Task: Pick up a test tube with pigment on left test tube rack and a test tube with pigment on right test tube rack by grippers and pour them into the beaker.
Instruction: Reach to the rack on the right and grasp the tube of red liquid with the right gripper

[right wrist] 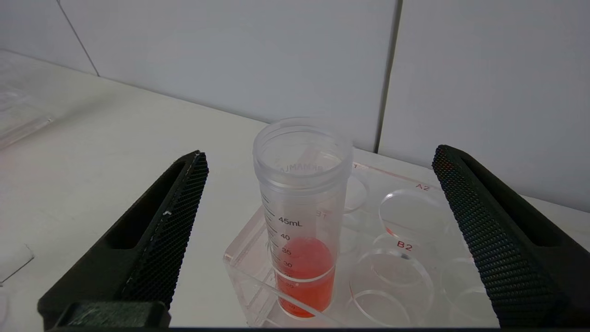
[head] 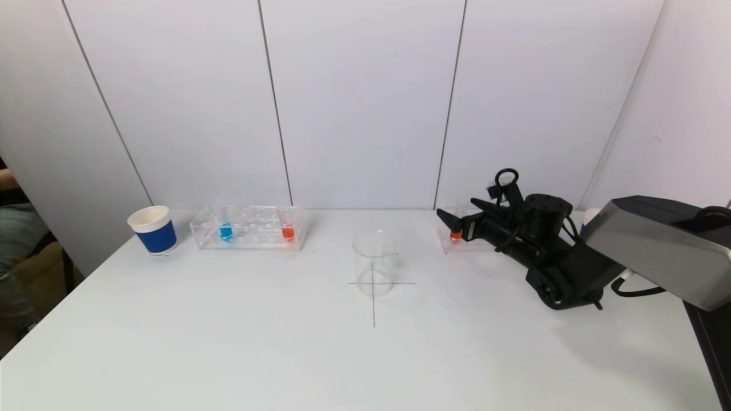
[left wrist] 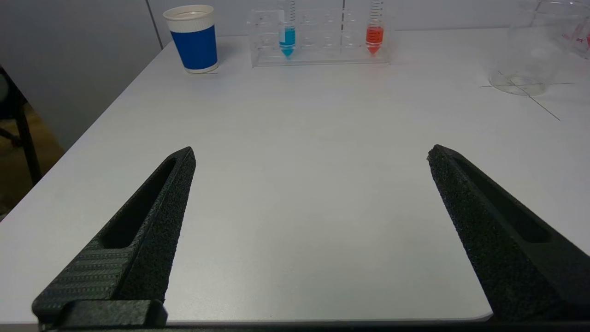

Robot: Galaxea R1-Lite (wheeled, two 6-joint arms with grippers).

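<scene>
Two racks stand near the back wall, and the right rack (head: 465,240) holds one upright test tube with red pigment (right wrist: 302,221) in its corner hole nearest the beaker; the tube is uncapped and the liquid fills only its lower part. The right gripper (head: 457,216) is at this tube with its fingers spread wide, one on each side and not touching it. The left rack (head: 248,228) carries a tube with blue pigment (head: 225,231) and another tube with red pigment (head: 288,232), both upright. The clear beaker (head: 374,262) stands between the racks on a cross drawn on the white table (head: 228,342). The left gripper (left wrist: 311,154) is held level above the table, well apart from the left rack, its fingers also wide open. A blue paper cup (head: 153,229) stands beside the left rack.
</scene>
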